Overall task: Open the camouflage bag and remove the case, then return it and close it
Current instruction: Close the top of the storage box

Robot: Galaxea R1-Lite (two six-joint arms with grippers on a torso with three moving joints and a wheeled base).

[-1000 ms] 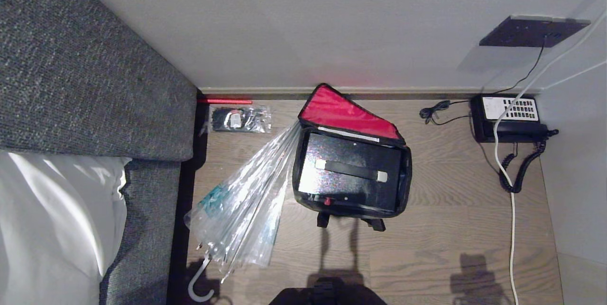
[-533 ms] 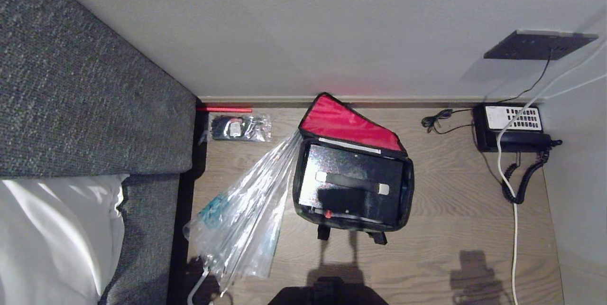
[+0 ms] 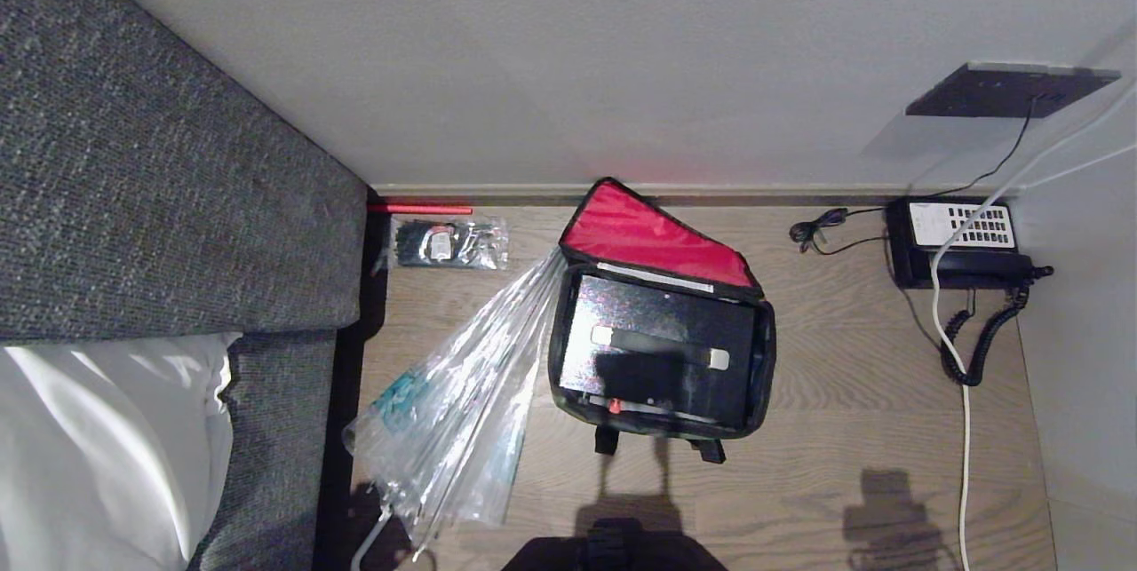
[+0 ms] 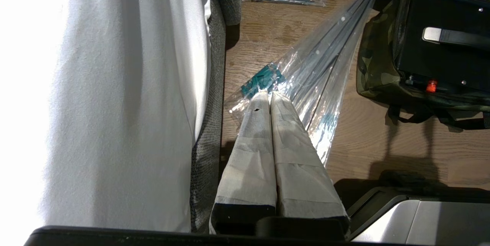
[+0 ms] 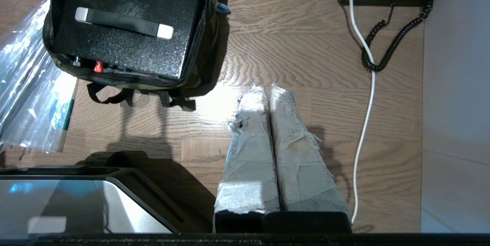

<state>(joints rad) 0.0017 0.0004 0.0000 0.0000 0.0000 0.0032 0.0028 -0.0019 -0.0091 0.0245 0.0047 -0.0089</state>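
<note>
A: Where, relative to the camouflage bag (image 3: 662, 349)?

B: On the wooden floor (image 3: 844, 429), lid flap thrown back against the wall, red lining (image 3: 648, 233) showing. Inside, lying flat: the case (image 3: 657, 349), filling nearly the whole opening.

A: And the case's long axis?

B: Along the handle (image 5: 123, 23), running between two pale end mounts, roughly parallel to the bag's front edge. Red latch (image 5: 98, 67) on the front edge.

A: Which arm nearer?

B: Hard to call. Right gripper (image 5: 268, 91) parked above bare floor beside the bag, on the telephone (image 3: 959, 233) side, padded fingers pressed together, holding nothing. Left gripper (image 4: 270, 96) likewise closed and empty, over the clear umbrella (image 3: 462, 402) on the bag's other side. Probably much the same distance from each, though hardly certain from these angles.

A: Materials?

B: Soft boxy fabric with black zipper edging and straps; likely to sag if pulled. Case hard, glossy, speckled black; rigid handle the obvious hold. Gripper fingers wrapped in worn pale tape. Umbrella crinkly plastic, its tip touching the bag's side.
</note>
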